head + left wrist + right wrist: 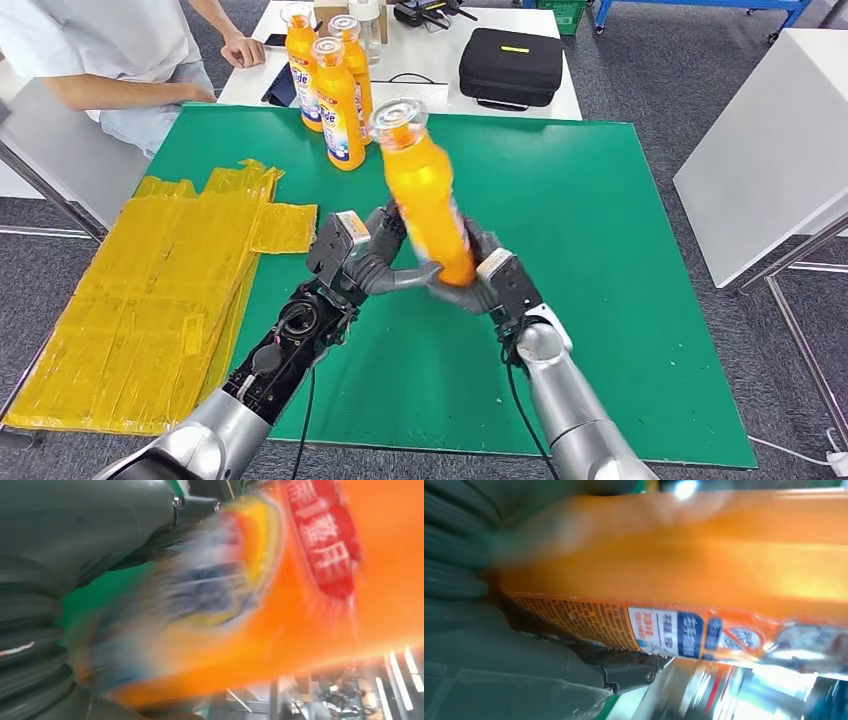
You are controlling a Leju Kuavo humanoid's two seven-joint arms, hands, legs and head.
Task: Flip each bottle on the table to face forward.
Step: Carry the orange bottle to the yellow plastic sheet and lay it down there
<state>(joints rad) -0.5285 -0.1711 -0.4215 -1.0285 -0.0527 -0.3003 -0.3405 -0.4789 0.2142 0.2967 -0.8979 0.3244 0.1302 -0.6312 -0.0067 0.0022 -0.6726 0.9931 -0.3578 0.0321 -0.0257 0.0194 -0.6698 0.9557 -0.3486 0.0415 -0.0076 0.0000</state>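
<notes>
Green matting covers the tabletop (600,300), with a stack of yellow bags (150,300) lying at its left edge and a black case (510,65) on the white table (420,80) behind. One person (110,50) sits at the far left corner. Four orange bottles are in sight: three (335,85) stand upright together at the back edge, and one held bottle (425,195) hangs tilted above the middle of the mat, cap away from the robot. The right robot hand alone grasps it at its lower end, with the left robot hand (365,260) open beside it. The main risk, as I judge it, is a slip: the grip sits low on a long, smooth body, so turning it could let the top swing and drop the bottle. Blur in both wrist views suggests it is moving fast.
</notes>
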